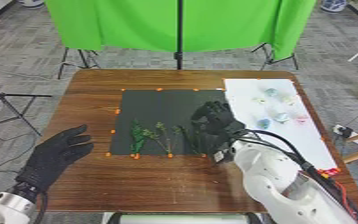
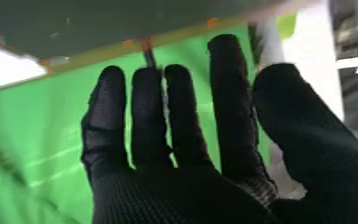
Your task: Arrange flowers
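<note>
Our right hand (image 1: 216,121) is straight-fingered and empty; our left hand (image 1: 58,152), loosely open, likewise. We count at least three green sprigs (image 1: 138,137) on one dark mat (image 1: 162,107), several pale clusters (image 1: 282,117) on one white sheet (image 1: 304,145), one brown table (image 1: 88,110), grey carpet (image 1: 20,60).

Looks like a robotics lab to me, kinda office-style room tbh: grey carpet tiles (image 1: 24,65), a green backdrop (image 1: 122,25), black tripods (image 1: 26,95) standing near the wooden table (image 1: 149,192), plus white robot arms (image 1: 269,170) with cables (image 1: 286,141) along one
</note>
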Controlling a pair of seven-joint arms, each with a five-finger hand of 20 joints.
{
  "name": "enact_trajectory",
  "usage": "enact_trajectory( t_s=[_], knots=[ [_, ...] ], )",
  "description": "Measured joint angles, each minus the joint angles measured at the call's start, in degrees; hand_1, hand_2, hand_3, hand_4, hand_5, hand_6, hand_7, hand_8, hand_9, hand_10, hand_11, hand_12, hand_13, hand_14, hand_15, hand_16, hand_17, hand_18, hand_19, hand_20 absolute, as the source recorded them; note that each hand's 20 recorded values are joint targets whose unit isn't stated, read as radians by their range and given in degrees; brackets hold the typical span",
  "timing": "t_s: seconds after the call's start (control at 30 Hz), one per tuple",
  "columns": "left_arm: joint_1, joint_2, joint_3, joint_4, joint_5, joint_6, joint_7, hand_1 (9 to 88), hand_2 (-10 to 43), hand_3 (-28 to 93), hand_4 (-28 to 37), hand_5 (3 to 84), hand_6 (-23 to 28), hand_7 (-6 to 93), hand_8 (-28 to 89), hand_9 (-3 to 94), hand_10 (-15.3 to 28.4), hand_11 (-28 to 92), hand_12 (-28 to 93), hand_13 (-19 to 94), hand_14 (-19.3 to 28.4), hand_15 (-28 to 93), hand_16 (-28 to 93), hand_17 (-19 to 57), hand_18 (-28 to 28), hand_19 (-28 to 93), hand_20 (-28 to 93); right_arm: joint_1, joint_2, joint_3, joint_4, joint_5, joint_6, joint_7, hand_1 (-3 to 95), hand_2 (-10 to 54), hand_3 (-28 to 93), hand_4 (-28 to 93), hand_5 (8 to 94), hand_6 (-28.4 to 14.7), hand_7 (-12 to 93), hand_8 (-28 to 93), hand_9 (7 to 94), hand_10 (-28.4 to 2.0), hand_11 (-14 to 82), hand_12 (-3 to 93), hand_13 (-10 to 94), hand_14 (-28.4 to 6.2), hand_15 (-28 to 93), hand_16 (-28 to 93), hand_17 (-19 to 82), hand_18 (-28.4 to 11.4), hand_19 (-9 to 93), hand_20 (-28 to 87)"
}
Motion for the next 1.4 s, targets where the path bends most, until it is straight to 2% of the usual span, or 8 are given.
enact_trajectory(
  t_s=[0.47, 0.6, 0.67, 0.73, 0.87, 0.97, 1.1, 1.4],
  knots=[
    [0.3, -0.13, -0.07, -0.06, 0.03, 0.01, 0.05, 24.7, 1.3, 76, -28.3, 32.7, 5.3, 28.2, -14, 28.2, 14.2, 38, 14, 22, 16.6, 56, -7, -9.5, 23.2, 55, 9, -1.4, 0.0, 0.2, 0.0, 3.4, -2.5, -0.7, 21.0, 14.2, 92, -19, 58.8, 3.5, 26, -18, 24.7, -13.6, 36.1, 25.0, 9, -13.0, 64, 15, -2, -20.4, 65, 43],
    [0.3, -0.14, -0.07, -0.07, 0.03, 0.01, 0.06, 24.7, 1.3, 76, -28.3, 32.7, 5.3, 28.1, -14, 28.2, 14.2, 38, 14, 22, 16.6, 56, -7, -9.5, 23.2, 55, 9, -1.8, 0.2, 0.2, 0.0, 2.9, -2.3, -0.9, 21.5, 7.8, 91, -21, 52.9, 2.5, 29, -19, 28.1, -14.1, 37.9, 24.8, 14, -12.6, 64, 14, 0, -20.5, 65, 42],
    [0.3, -0.14, -0.08, -0.07, 0.04, 0.00, 0.07, 24.7, 1.3, 76, -28.3, 32.7, 5.3, 28.2, -14, 28.2, 14.1, 38, 14, 22, 16.6, 56, -7, -9.5, 23.2, 55, 9, -2.2, 0.4, 0.5, 0.2, 2.9, -0.7, -0.9, 24.0, -3.1, 89, -26, 47.9, 2.2, 29, -19, 31.1, -12.9, 38.5, 24.2, 18, -11.5, 63, 14, 4, -20.4, 66, 42],
    [0.3, -0.14, -0.09, -0.07, 0.04, 0.01, 0.07, 24.7, 1.4, 76, -28.3, 32.7, 5.3, 28.3, -14, 28.2, 14.1, 38, 14, 22, 16.6, 56, -7, -9.5, 23.2, 55, 9, -2.8, 0.8, 1.4, 0.4, 3.2, 3.2, -0.9, 25.2, -7.7, 88, -28, 45.4, 2.0, 29, -19, 33.4, -11.6, 39.5, 23.8, 21, -10.6, 62, 14, 7, -20.1, 67, 42],
    [0.3, -0.13, -0.22, -0.08, 0.04, 0.01, 0.07, 24.7, 1.4, 76, -28.3, 32.7, 5.3, 28.3, -15, 28.2, 14.2, 38, 14, 22, 16.6, 56, -7, -9.5, 23.2, 56, 9, -4.5, 2.3, 4.7, 1.1, 2.7, 13.5, -0.8, 26.6, -9.5, 88, -28, 43.5, 0.7, 31, -19, 38.2, -10.8, 43.1, 23.6, 31, -9.1, 66, 15, 12, -19.2, 70, 43],
    [0.3, -0.11, -0.32, -0.09, 0.04, 0.01, 0.07, 24.7, 1.3, 76, -28.3, 32.7, 5.3, 28.3, -15, 28.2, 14.2, 38, 14, 22, 16.6, 56, -7, -9.5, 23.2, 55, 9, -5.4, 4.8, 6.9, 1.6, -0.9, 17.8, -0.1, 28.5, -9.5, 88, -28, 46.4, -0.1, 32, -20, 43.9, -10.1, 43.6, 22.7, 40, -8.7, 67, 15, 16, -18.6, 72, 43],
    [0.4, -0.09, -0.57, -0.12, 0.04, 0.00, 0.13, 24.7, 1.3, 76, -28.3, 32.7, 5.3, 28.3, -14, 28.2, 14.2, 38, 14, 22, 16.6, 56, -6, -9.5, 23.2, 55, 9, -7.7, 9.1, 11.5, 1.7, -5.0, 17.7, 0.2, 31.1, -9.5, 89, -28, 50.5, 1.2, 34, -21, 49.3, -8.5, 42.8, 21.4, 48, -6.5, 62, 17, 20, -17.4, 74, 42],
    [0.3, 0.24, -0.91, -0.12, 0.05, 0.02, 0.15, 24.8, 1.3, 75, -28.3, 32.6, 5.3, 28.2, -14, 28.2, 14.2, 37, 14, 22, 16.5, 56, -7, -9.5, 23.2, 55, 9, -12.8, 17.6, 16.1, 4.2, -7.3, 14.8, 1.7, 31.4, -9.5, 89, -28, 49.4, 0.4, 33, -21, 48.1, -8.4, 40.8, 21.2, 50, -6.2, 59, 19, 21, -17.0, 75, 41]
  ],
)
